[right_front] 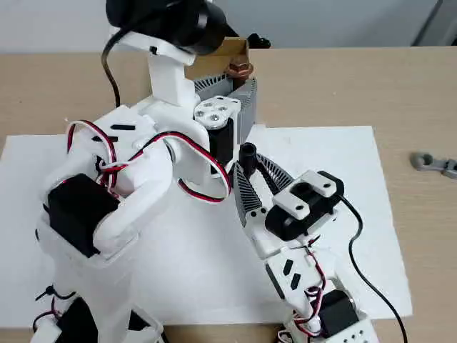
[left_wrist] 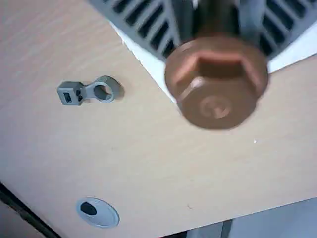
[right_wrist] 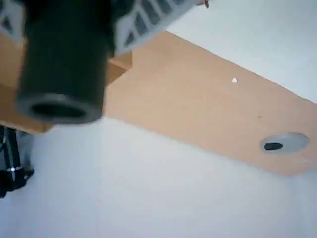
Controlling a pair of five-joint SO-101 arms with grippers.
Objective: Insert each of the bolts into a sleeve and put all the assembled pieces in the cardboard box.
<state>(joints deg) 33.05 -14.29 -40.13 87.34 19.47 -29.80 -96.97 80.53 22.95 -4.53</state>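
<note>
My left gripper (right_front: 240, 84) is shut on a copper-coloured bolt (right_front: 240, 69), held up at the back of the table right beside the cardboard box (right_front: 230, 48), which the arm mostly hides. The left wrist view shows the bolt's hexagonal head (left_wrist: 216, 84) close up between the grey ribbed fingers (left_wrist: 143, 20). My right gripper (right_front: 248, 171) is over the white sheet at the middle, shut on a black sleeve (right_front: 247, 152) that stands up out of its jaws. In the right wrist view the sleeve (right_wrist: 64, 64) shows its open end, with the cardboard box (right_wrist: 121, 63) behind it.
A white paper sheet (right_front: 343, 164) covers the middle of the wooden table. A small grey wrench-like part (right_front: 432, 162) (left_wrist: 89, 92) lies on bare wood at the far right. A round cable grommet (left_wrist: 97, 212) (right_wrist: 286, 143) is set into the tabletop.
</note>
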